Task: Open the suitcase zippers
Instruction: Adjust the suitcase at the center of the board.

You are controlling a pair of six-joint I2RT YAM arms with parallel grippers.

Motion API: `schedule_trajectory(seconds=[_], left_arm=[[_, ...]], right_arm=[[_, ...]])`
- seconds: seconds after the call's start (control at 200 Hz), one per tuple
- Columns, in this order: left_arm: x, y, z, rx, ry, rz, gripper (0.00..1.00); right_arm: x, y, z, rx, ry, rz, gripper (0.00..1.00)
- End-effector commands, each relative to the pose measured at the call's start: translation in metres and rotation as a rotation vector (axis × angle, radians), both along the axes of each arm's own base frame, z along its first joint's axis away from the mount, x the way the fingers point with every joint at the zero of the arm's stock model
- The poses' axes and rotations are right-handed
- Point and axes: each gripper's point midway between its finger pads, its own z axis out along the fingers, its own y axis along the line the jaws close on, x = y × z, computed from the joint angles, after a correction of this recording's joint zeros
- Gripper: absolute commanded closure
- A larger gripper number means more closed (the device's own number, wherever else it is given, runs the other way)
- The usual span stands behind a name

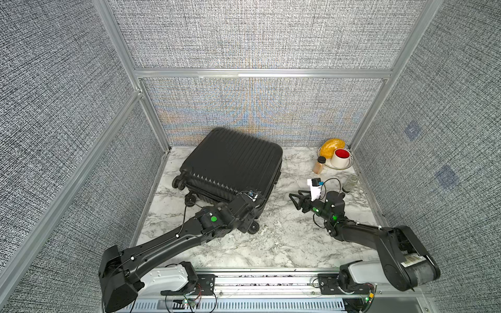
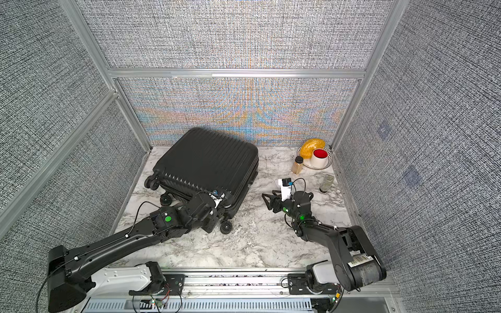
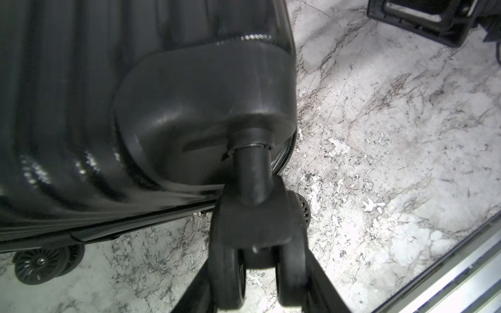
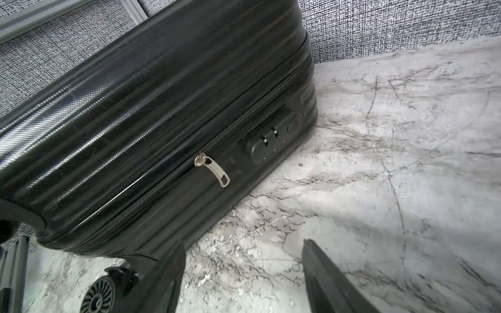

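Just ahead of the right gripper (image 4: 242, 244), the suitcase (image 1: 230, 162) lies flat on the marble table (image 4: 379, 162). Its glossy black shell is ribbed, and its 2 halves meet at a black zipper track (image 4: 257, 108). 1 silver pull (image 4: 214, 170) hangs from the track beside a combination lock (image 4: 271, 138), whose digits are too small to read. That gripper's jaws stand apart and hold nothing. The left gripper (image 3: 260, 260) is clamped on 1 double wheel (image 3: 230, 271) at the case corner between the 2 grippers.
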Motion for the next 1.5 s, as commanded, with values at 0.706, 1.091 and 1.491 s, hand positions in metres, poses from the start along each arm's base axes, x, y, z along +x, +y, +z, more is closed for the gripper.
schedule_trajectory(seconds=[0.706,1.091,1.491], left_arm=[[-0.003,0.022,0.015,-0.016,-0.039,-0.362,1.00],[-0.005,0.019,0.018,-0.052,-0.026,-0.382,1.00],[-0.004,0.020,0.018,-0.052,-0.022,-0.377,1.00]], right_arm=[[-0.062,0.032,-0.006,0.027,-0.035,0.195,0.43],[-0.057,0.037,0.005,0.026,-0.183,0.258,0.42],[-0.042,0.039,-0.005,-0.050,-0.214,0.167,0.47]])
